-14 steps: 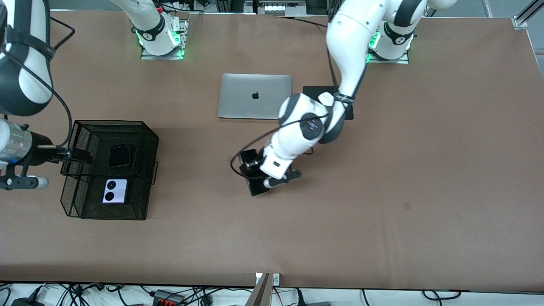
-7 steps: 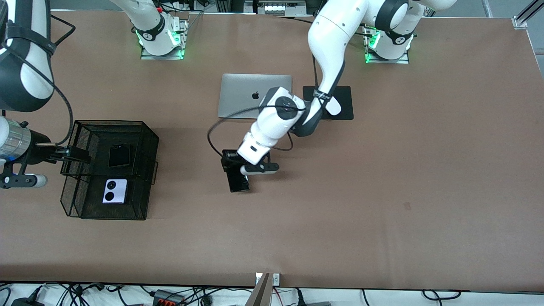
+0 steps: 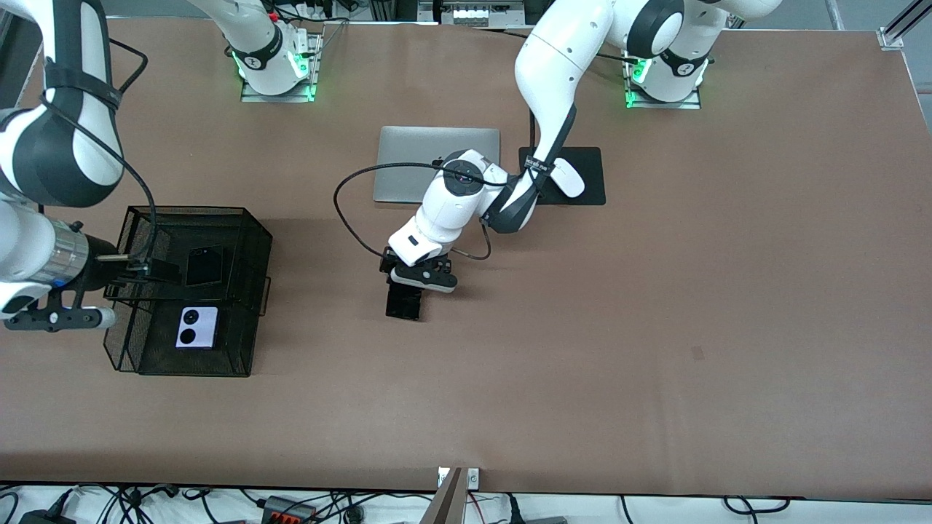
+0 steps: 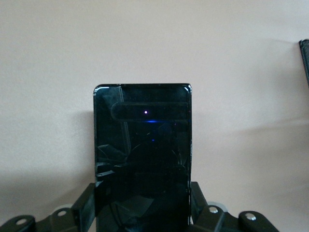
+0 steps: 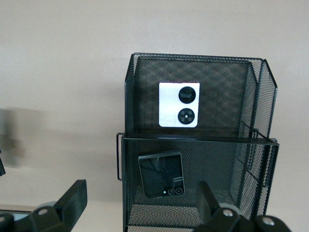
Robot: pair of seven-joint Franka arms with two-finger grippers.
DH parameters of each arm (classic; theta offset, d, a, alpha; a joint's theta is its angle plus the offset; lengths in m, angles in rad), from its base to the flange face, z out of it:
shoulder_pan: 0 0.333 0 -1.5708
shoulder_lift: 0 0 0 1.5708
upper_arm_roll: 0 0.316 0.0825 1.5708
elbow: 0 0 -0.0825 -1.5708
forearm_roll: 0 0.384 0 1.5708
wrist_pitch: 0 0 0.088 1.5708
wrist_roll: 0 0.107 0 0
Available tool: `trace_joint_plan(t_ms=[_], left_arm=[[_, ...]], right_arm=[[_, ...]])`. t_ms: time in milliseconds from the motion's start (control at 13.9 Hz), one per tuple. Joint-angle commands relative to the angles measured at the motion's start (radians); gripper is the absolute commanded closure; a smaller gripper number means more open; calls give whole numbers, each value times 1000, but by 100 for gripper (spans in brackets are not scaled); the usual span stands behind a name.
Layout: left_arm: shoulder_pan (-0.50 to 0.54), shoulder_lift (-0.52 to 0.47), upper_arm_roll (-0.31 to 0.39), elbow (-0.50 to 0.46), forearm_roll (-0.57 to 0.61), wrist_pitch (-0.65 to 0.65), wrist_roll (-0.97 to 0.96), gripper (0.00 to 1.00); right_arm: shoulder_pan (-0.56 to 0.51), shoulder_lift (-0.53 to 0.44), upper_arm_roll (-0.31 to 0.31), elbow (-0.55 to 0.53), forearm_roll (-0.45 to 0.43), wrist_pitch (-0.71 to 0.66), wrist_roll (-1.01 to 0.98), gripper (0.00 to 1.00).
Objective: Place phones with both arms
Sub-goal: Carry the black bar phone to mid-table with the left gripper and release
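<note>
Two phones lie in the mesh basket point(image 3: 255, 240); left gripper point(image 3: 408, 273) pinches the long black phone point(image 3: 403, 302) over the table; right gripper point(image 3: 142, 271), fingers spread, waits over the basket.

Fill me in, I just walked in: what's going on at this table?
The left gripper is shut on a long black phone, held over bare table near the laptop. The right gripper waits open over the mesh basket, where a black phone and a lilac phone already lie.

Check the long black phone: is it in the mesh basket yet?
Out. The long black phone is clamped in the left gripper over bare table, apart from the mesh basket.
</note>
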Motion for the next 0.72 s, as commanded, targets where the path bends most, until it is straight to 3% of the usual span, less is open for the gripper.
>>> trace_joint_plan(t_ms=[0,72,215,502,645], left_arm=[[-13,13,19,34,17,1,2,24],[-13,13,19,34,17,1,-5,23],[-13,13,19,34,20,1,-6,0],[2,1,11,20,21,7,-7,0],[57,-65,-28,-40,64,7,-6,0]], right_arm=[[6,-9,3,0,18,12,-8,0],[4,-6,3,0,20,36,-8,0],[18,0,5,-3,20,69,-7,0],[82,43,5,-8,20,96,4,0],[107,70,5,-8,20,95,4,0]])
